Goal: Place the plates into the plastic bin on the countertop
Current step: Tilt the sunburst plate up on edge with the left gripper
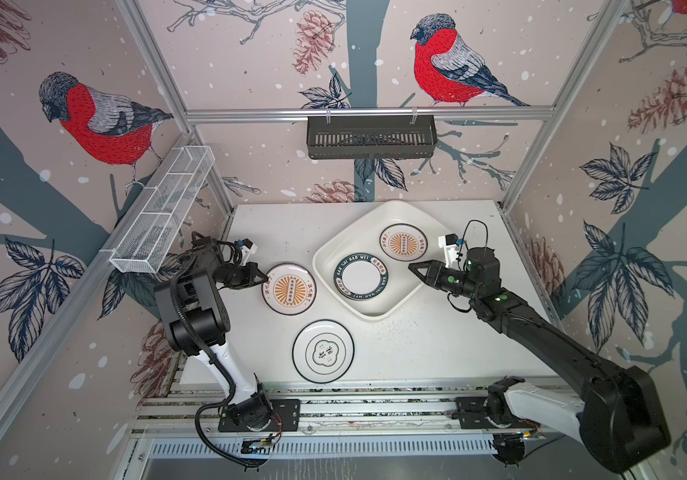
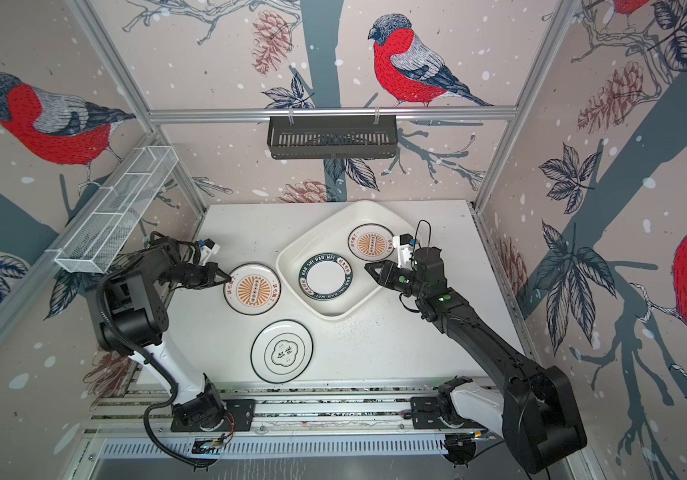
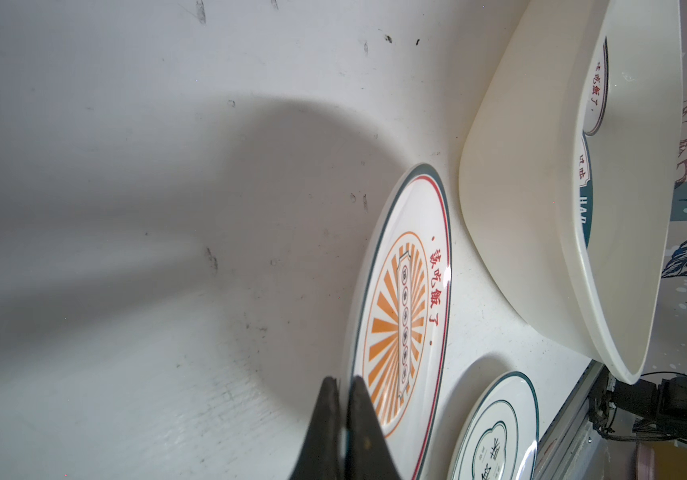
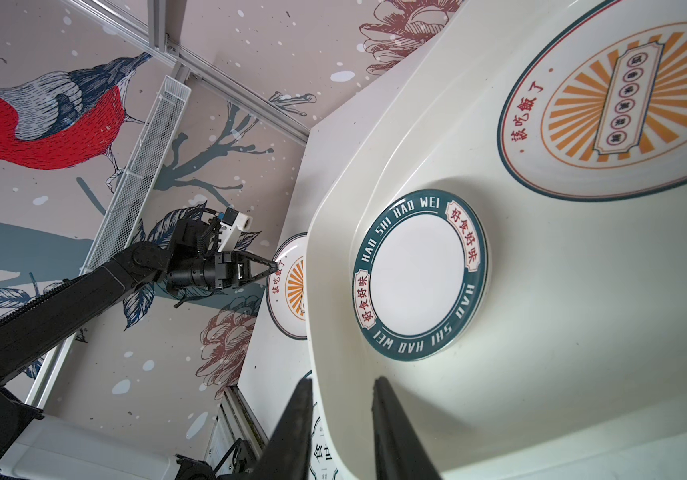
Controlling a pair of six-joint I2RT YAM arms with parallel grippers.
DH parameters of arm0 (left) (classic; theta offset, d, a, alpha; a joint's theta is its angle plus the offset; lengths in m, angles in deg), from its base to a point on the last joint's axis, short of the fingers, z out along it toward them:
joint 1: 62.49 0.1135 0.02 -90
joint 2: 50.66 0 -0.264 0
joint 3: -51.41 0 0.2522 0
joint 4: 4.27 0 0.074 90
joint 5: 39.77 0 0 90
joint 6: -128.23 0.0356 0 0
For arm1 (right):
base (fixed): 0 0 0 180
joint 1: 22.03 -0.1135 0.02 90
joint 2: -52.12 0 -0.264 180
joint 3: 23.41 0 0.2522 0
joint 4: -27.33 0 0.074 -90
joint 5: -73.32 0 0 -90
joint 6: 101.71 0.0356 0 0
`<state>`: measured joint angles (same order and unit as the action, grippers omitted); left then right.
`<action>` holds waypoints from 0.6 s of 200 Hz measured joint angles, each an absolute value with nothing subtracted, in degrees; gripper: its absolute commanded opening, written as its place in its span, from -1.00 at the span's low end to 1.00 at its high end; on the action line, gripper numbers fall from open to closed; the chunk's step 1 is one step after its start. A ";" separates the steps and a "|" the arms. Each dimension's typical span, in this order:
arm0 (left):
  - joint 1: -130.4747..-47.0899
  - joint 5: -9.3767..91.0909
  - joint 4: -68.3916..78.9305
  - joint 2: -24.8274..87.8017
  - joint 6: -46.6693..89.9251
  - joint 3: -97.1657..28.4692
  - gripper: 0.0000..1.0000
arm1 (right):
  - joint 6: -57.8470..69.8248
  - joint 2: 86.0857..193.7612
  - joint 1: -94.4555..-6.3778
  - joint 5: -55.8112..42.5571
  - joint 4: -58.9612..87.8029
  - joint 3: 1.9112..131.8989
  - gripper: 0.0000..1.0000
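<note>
An orange sunburst plate (image 1: 288,289) (image 3: 400,316) is held above the countertop (image 1: 416,345), left of the plastic bin (image 1: 333,253) (image 2: 292,253). My left gripper (image 1: 266,276) (image 3: 344,379) is shut on that plate's left rim, one finger above and one below. The bin holds a second sunburst plate (image 1: 403,242) (image 4: 624,104) and a green lettered plate (image 1: 361,276) (image 4: 420,274). A black-rimmed emblem plate (image 1: 323,351) lies near the front edge. My right gripper (image 1: 410,266) (image 4: 342,379) hovers over the bin's right side, open with nothing between its fingers.
A black slotted basket (image 1: 371,137) hangs on the back rail. A white wire-mesh rack (image 1: 163,212) runs along the left wall above my left arm. The bin sits turned diagonally at the back middle. Metal rails (image 1: 375,409) border the front edge.
</note>
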<state>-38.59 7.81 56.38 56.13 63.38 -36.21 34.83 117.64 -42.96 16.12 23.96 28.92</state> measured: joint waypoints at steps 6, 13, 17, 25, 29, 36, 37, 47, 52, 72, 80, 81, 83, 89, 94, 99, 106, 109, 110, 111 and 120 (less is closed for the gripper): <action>-38.50 7.79 56.41 56.06 62.77 -36.21 -1.00 | 34.83 117.62 -42.96 16.14 23.96 28.88 -0.45; -38.31 7.60 56.41 55.93 62.46 -36.24 -1.00 | 34.83 117.51 -42.96 16.14 23.96 28.74 -0.45; -38.16 7.38 56.41 55.86 62.42 -36.28 -1.00 | 34.83 117.44 -42.96 16.14 23.96 28.70 -0.45; -37.81 6.94 56.38 55.84 62.18 -36.32 -1.00 | 34.83 117.31 -42.92 16.16 23.96 28.63 -0.45; -37.52 6.72 56.41 55.84 62.16 -36.37 -1.00 | 34.83 117.27 -42.92 16.16 23.99 28.63 -0.45; -37.11 6.35 56.41 55.84 62.03 -36.39 -1.00 | 34.83 117.18 -42.90 16.16 23.96 28.61 -0.45; -37.04 6.28 56.41 55.84 62.00 -36.41 -1.00 | 34.83 117.18 -42.90 16.16 23.96 28.61 -0.45; -36.38 5.54 56.43 55.86 61.94 -36.41 -1.00 | 34.83 117.11 -42.85 16.18 23.96 28.59 -0.45; -36.10 5.21 56.41 55.86 61.46 -36.41 -1.00 | 34.83 117.11 -42.81 16.18 23.96 28.59 -0.45; -35.16 3.79 56.43 56.08 60.71 -36.41 -1.00 | 34.83 117.11 -42.81 16.25 23.96 28.59 -0.45; -34.83 3.27 56.43 56.17 60.65 -36.37 -1.00 | 34.83 117.11 -42.81 16.31 23.96 28.59 -0.45; -34.77 3.18 56.41 56.17 60.60 -36.34 -1.00 | 34.83 117.11 -42.81 16.31 23.96 28.59 -0.45; -34.66 2.96 56.38 56.17 60.54 -36.28 -1.00 | 34.83 117.11 -42.81 16.31 23.96 28.59 -0.45; -34.37 2.50 56.41 56.17 60.52 -36.17 -1.00 | 34.83 117.11 -42.81 16.31 23.96 28.59 -0.45; -34.13 2.24 56.41 56.17 60.45 -36.06 -1.00 | 34.83 117.11 -42.81 16.31 23.96 28.59 -0.45; -33.89 1.98 56.38 56.17 59.97 -35.91 -1.00 | 34.83 117.11 -42.81 16.34 23.96 28.59 -0.45; -33.61 1.61 56.41 56.17 59.47 -35.73 -1.00 | 34.83 117.11 -42.74 16.36 23.96 28.59 -0.45; -33.43 1.32 56.38 56.17 59.45 -35.65 -1.00 | 34.83 117.11 -42.70 16.36 23.96 28.59 -0.45; -33.41 1.24 56.38 56.17 59.45 -35.65 -1.00 | 34.83 117.11 -42.70 16.36 23.96 28.59 -0.45; -33.41 1.17 56.38 56.17 59.42 -35.65 -1.00 | 34.83 117.11 -42.70 16.36 23.96 28.59 -0.45; -33.04 0.49 56.34 56.15 59.14 -35.45 -1.00 | 34.83 117.14 -42.59 16.36 23.96 28.59 -0.45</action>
